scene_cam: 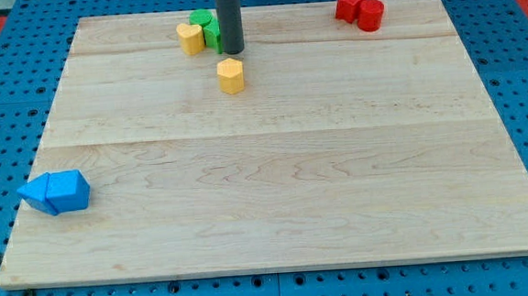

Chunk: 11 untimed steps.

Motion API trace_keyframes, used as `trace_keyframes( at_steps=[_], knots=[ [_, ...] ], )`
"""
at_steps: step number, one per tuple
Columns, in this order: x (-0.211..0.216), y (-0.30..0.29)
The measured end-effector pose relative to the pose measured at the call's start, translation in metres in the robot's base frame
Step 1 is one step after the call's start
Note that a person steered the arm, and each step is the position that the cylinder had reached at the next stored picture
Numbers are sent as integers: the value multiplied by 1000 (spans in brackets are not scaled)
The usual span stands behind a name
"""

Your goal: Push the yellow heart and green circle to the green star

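Camera view: my tip (231, 51) beside green blocks (206, 28), above yellow block (230, 76).

No text, label, brand, number or sign can be read anywhere in the camera view. The wooden board (274, 166) shows only plain grain and seams. The blocks at the frame's top and lower left have bare coloured faces. The blue pegboard (4, 109) around the board carries only rows of holes, and the dark rod (228, 17) is unmarked.
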<state>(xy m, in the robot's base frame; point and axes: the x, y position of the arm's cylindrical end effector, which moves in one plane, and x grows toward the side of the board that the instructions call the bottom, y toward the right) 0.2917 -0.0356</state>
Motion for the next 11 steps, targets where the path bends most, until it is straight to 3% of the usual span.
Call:
trace_keyframes(
  at_steps=[1, 2, 3, 4, 6, 7, 8, 9, 10, 11],
  knots=[
    [20, -93],
    [-5, -118],
    [-29, -108],
    [-35, -56],
    [-29, -82],
    [-69, -84],
    [-74, -71],
    [-74, -21],
    [-47, -38],
    [29, -64]
  ],
)
